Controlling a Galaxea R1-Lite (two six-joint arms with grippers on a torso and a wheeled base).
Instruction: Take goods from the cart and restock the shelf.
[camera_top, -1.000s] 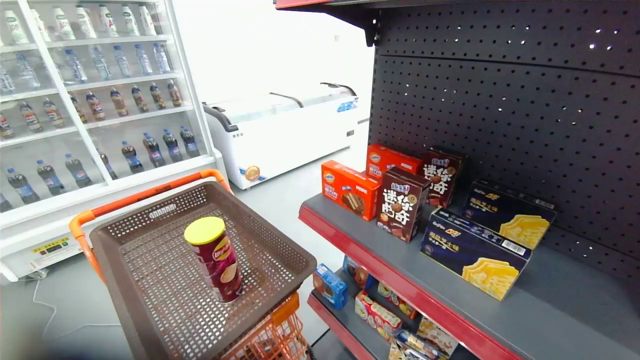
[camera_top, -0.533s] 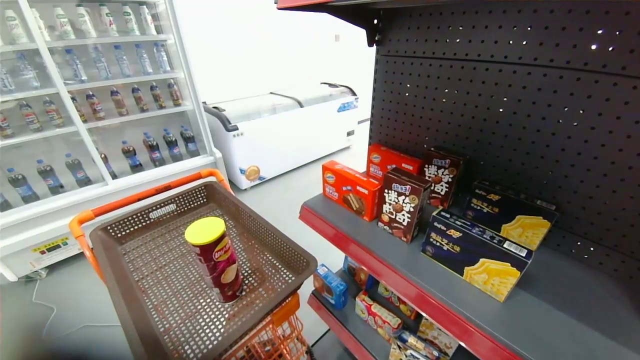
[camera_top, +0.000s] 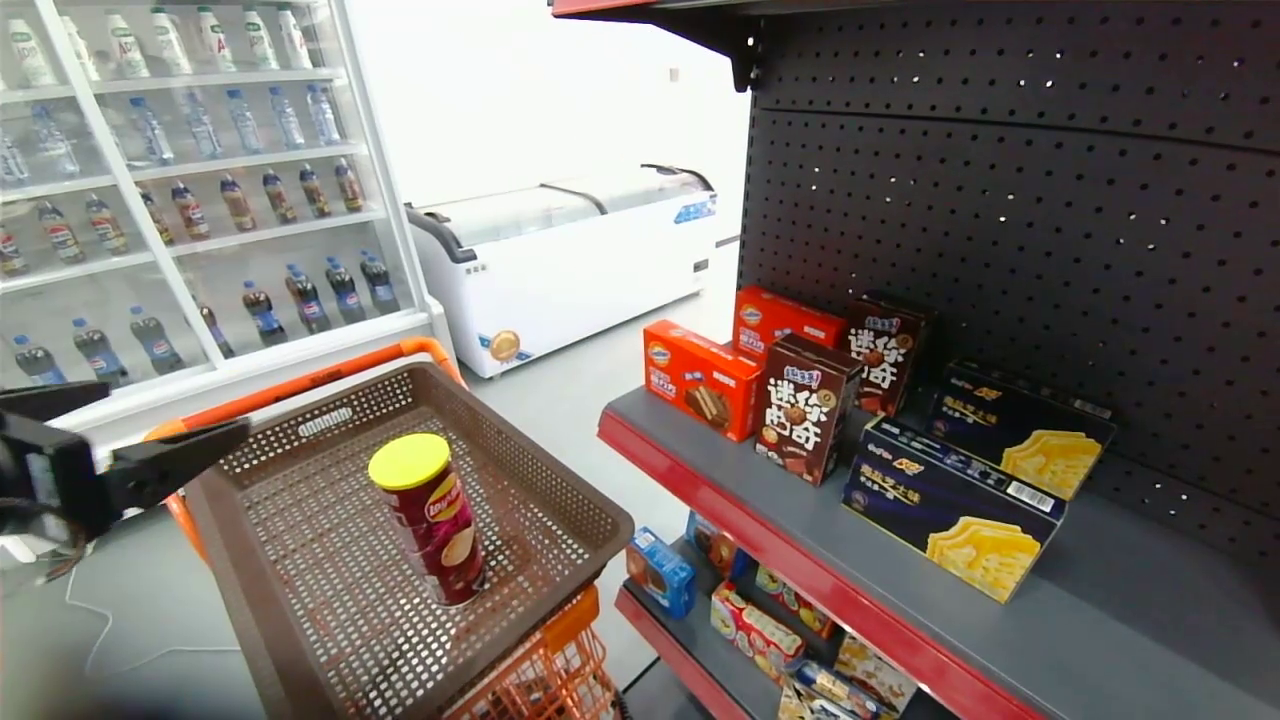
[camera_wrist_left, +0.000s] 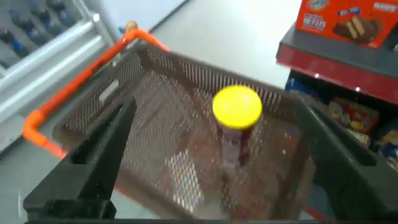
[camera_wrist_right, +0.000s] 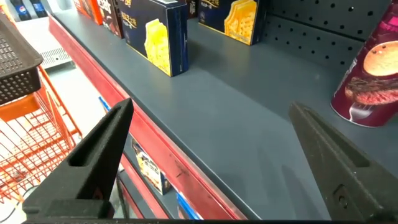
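Yellow-lidded can (camera_top: 428, 520) upright in basket (camera_top: 560, 475), ahead of spread left claw (camera_top: 178, 406).

Left hand (camera_top: 175, 405) at frame's left edge, fingers spread, just beside the basket (camera_top: 330, 415) corner by the orange cart handle (camera_top: 300, 385). Chips can (camera_top: 430, 520) upright in the basket, yellow lid up. Shelf (camera_top: 760, 520) carries orange boxes (camera_top: 700, 378), brown boxes (camera_top: 805, 420), dark blue boxes (camera_top: 950, 505).

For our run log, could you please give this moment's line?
left gripper open, near basket | chips can upright in basket | right gripper open, by shelf
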